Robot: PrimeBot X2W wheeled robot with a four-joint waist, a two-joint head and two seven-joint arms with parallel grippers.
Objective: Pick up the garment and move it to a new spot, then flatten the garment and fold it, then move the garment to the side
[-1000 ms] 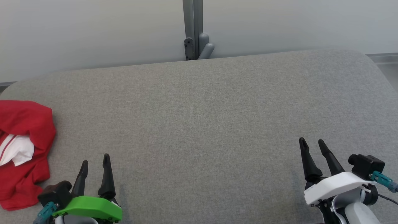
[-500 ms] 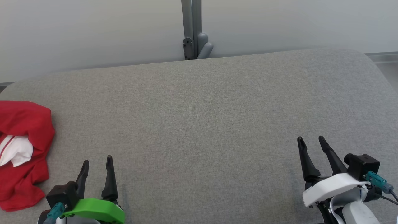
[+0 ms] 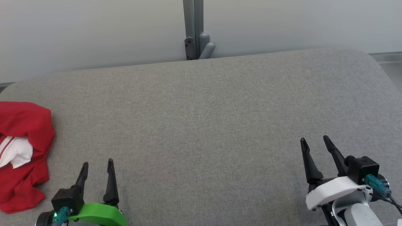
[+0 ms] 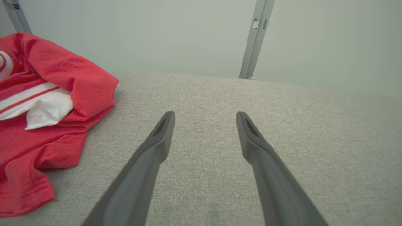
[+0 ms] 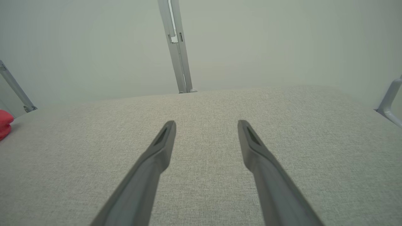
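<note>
Jaws of left gripper [image 3: 97,162], now drawn back slightly, and right gripper [image 3: 314,138] stand wide, empty. Crumpled red shirt [image 3: 28,125] lies unmoved left of the left jaws; pickup not yet begun.

No text, label, brand, number or sign can be read in any view.
</note>
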